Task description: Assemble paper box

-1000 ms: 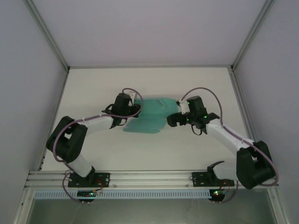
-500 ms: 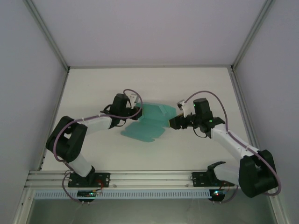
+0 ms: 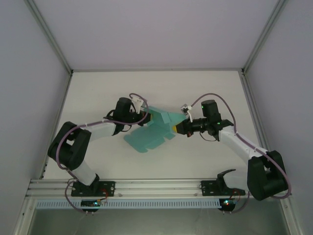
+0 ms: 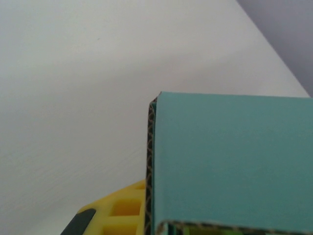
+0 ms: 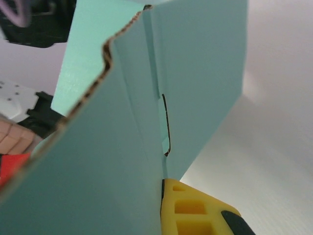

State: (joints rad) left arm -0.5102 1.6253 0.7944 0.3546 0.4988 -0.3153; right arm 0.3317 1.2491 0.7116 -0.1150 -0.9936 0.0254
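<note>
Right jaws: pinched shut on the right edge of the box (image 3: 149, 133), a card panel lying flat against the yellow pad (image 5: 195, 210). Left jaws: likewise shut, on the box's far-left edge, with the corrugated edge seated against their own pad (image 4: 122, 215).

The box bridged the two grips at mid-desk (image 3: 205, 88), one arm at each end and neither nearer. It was not yet a box. Panels stood up at the jaws, and a wide flap sloped away to the near left. The long axis ran far-right to near-left, across the line joining the jaws.

Judgement: the next fold depends on that free near flap. It lay nearward of both grips, so one would have to release to reach it.
</note>
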